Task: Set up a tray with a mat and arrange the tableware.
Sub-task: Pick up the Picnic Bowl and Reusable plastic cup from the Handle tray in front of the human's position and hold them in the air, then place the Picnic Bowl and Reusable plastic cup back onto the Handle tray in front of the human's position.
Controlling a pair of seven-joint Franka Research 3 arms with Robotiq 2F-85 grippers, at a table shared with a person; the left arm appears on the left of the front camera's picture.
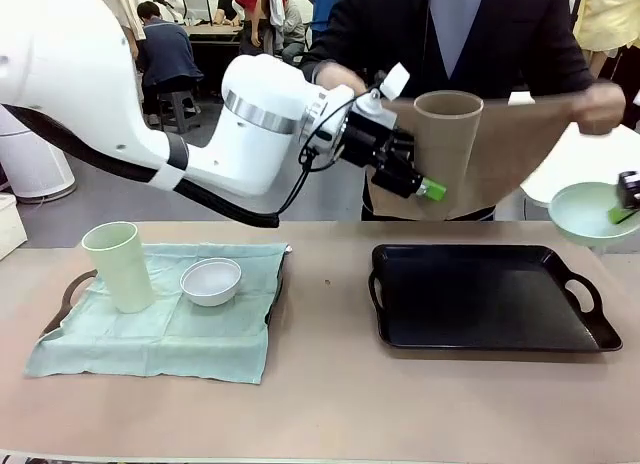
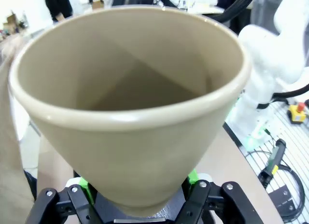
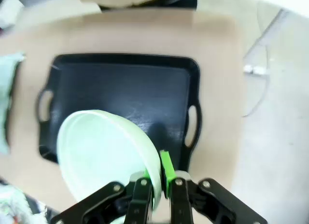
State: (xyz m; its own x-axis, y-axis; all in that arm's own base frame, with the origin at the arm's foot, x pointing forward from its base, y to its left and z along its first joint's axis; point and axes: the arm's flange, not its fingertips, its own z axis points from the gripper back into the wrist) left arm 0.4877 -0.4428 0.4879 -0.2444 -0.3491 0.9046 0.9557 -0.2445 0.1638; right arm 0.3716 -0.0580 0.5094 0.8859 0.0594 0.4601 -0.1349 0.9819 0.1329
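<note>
Above the table (image 1: 330,404), left fingers (image 1: 425,188) spread around tan-brown cup (image 1: 447,134), right fingers (image 3: 163,173) pinching mint green bowl (image 3: 104,151) rim

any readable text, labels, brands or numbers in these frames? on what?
None readable.
Tan-brown tapered cup, pale green tapered cup, white round bowl, mint green round bowl and black plastic tray: all plain, no print.
Red-and-yellow button box beside the table: any marking too small to read.

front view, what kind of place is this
Likely a robotics lab or data-collection room: a white robot arm at a table, people seated at another table behind, and cabling with an emergency stop button.
</note>
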